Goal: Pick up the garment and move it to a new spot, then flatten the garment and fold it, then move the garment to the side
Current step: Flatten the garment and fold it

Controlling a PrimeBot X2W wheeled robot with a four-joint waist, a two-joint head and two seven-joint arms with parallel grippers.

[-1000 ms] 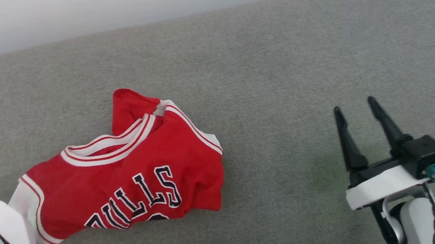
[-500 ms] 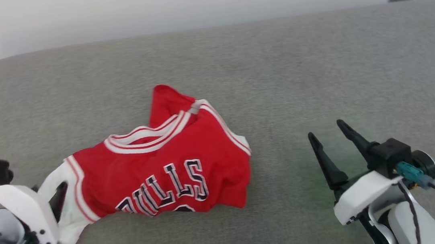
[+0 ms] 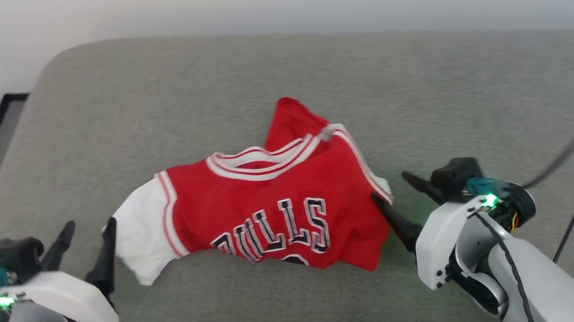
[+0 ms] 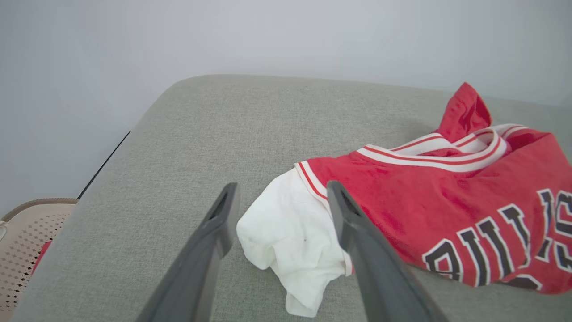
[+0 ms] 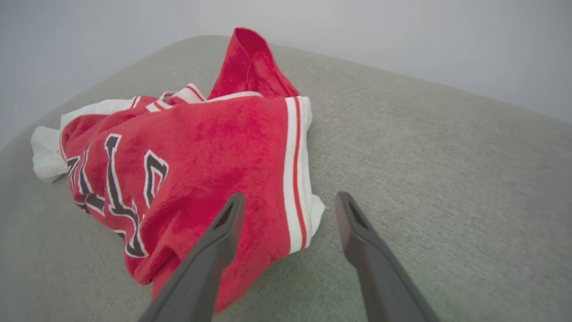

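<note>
In the head view, the red BULLS jersey [image 3: 271,210] is lying crumpled on the grey cushion [image 3: 204,84], between the two grippers. The left gripper [image 3: 91,222] is standing empty with its jaws spread, and the white sleeve [image 3: 140,240] is just beside its right finger. The right gripper [image 3: 389,185] is also spread wide and empty, with its left finger at the jersey's edge.

In the left wrist view, the white sleeve [image 4: 286,228] is sitting just ahead of the left gripper [image 4: 282,185], between the open fingers. A perforated basket [image 4: 22,241] is showing far off to its left.

In the right wrist view, the striped armhole trim [image 5: 295,170] is running just ahead of the right gripper [image 5: 290,195]. Whether the left finger is touching cloth, I cannot tell.

The jersey seems to be resting at its spot, so flattening looks like the step in hand. The next move probably calls for the right gripper to close on its own end and draw the cloth rightward.
</note>
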